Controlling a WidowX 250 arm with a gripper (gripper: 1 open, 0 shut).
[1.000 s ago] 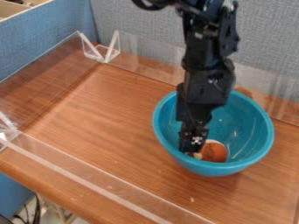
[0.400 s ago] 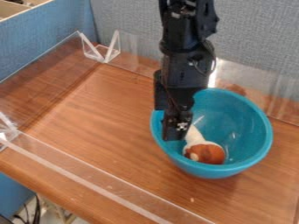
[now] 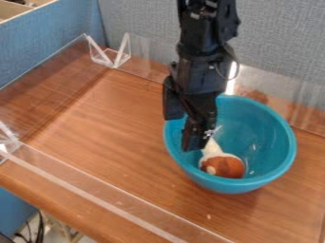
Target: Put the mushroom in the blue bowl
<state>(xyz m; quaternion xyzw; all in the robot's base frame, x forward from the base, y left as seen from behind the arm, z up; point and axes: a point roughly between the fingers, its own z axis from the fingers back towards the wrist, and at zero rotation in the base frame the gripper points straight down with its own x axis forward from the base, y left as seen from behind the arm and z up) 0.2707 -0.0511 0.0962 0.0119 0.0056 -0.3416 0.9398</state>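
Note:
The mushroom lies on its side on the bottom of the blue bowl, reddish-brown cap toward the front, cream stem pointing back-left. My gripper hangs pointing down over the bowl's left rim, just above and left of the mushroom. Its fingers are open and nothing is between them. The mushroom is free of the gripper.
A small reddish-brown object peeks out behind the bowl. Low clear acrylic walls fence the wooden table, with a clear triangular stand at the back left. A blue partition stands behind.
The open gripper has lifted slightly, shifted left and rolled about its axis. The mushroom it stood over stays lying in the bowl, now in plain view.

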